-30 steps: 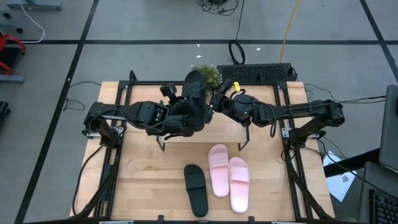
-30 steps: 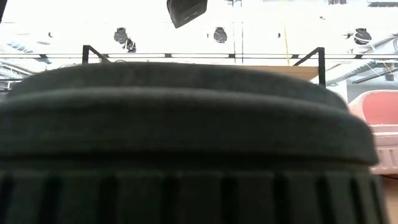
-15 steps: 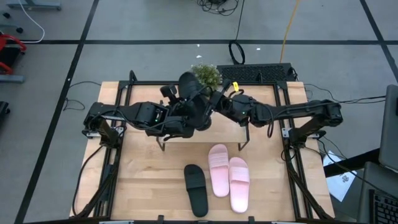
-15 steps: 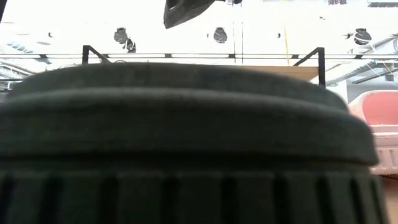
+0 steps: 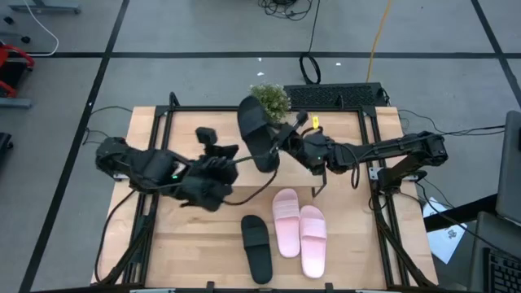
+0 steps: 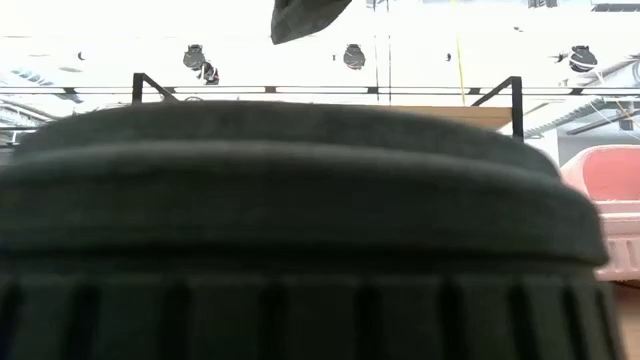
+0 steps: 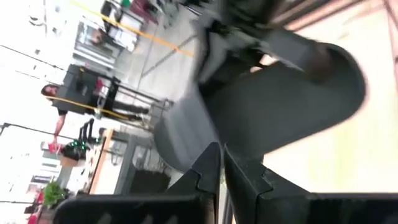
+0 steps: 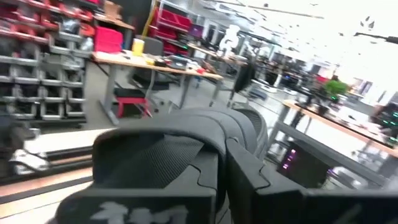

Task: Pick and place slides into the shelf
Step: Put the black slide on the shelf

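One black slide (image 5: 256, 130) is held up over the shelf (image 5: 297, 177) by my right gripper (image 5: 282, 146), which is shut on it. Its end shows at the top of the low view (image 6: 305, 15). My left gripper (image 5: 232, 167) is shut and empty, to the left of that slide. It sees the slide ahead in its wrist view (image 7: 273, 106). The other black slide (image 5: 257, 248) lies sole down on the table near the front edge and fills the low view (image 6: 300, 220). The two pink slides (image 5: 299, 232) lie side by side to its right. My right gripper holds the black slide by its right-hand side edge (image 5: 272, 148), toward the slide's near end. The fingers come level from the table's right. In the wrist view the fingers (image 8: 205, 171) cover the place of contact. The slide is lifted clear above the shelf and tilted.
A small green plant (image 5: 270, 98) stands at the table's far edge behind the shelf. A black mat (image 5: 342, 94) lies beyond the far right. The shelf's board and black legs (image 6: 515, 100) show in the low view. Bare tabletop lies at the near left.
My left gripper has drawn away from the raised black slide, toward the table's left and near edges. The slide has stayed up over the shelf at my right gripper and has tipped further over.
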`<action>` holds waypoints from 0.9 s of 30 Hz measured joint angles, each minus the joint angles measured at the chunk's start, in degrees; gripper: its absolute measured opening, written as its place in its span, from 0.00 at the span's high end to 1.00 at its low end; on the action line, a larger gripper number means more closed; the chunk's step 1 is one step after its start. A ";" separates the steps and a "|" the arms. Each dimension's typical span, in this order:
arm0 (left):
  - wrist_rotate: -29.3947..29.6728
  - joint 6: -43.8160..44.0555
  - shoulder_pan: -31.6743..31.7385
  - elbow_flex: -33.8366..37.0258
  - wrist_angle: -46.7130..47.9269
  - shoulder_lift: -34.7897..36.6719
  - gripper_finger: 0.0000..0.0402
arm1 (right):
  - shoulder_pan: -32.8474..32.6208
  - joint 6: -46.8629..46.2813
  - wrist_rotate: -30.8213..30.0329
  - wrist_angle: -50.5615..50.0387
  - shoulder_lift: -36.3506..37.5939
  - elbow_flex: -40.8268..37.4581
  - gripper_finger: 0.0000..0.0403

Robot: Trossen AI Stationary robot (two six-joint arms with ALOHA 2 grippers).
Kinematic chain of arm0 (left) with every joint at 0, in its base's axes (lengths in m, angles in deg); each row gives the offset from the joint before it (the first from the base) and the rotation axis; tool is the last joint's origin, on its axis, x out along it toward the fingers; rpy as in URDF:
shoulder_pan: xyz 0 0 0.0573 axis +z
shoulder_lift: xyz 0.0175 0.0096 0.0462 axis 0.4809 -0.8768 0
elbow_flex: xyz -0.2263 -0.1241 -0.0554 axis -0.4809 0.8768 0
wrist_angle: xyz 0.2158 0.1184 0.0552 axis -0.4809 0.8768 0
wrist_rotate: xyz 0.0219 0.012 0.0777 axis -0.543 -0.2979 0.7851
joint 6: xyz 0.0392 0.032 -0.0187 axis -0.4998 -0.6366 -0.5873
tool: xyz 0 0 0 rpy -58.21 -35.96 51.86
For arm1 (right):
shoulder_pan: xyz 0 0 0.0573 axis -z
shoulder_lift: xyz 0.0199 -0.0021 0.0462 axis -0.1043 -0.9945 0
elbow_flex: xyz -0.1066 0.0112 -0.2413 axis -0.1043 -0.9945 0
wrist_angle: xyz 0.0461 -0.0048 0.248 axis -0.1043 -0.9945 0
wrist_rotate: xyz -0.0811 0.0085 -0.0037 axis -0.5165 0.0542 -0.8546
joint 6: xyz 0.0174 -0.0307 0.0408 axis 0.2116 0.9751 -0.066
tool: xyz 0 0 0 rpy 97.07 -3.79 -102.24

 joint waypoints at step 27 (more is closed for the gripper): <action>-0.73 9.75 -11.78 0.02 10.38 15.68 0.99 | -9.14 -24.53 -19.77 18.49 -6.04 0.02 0.99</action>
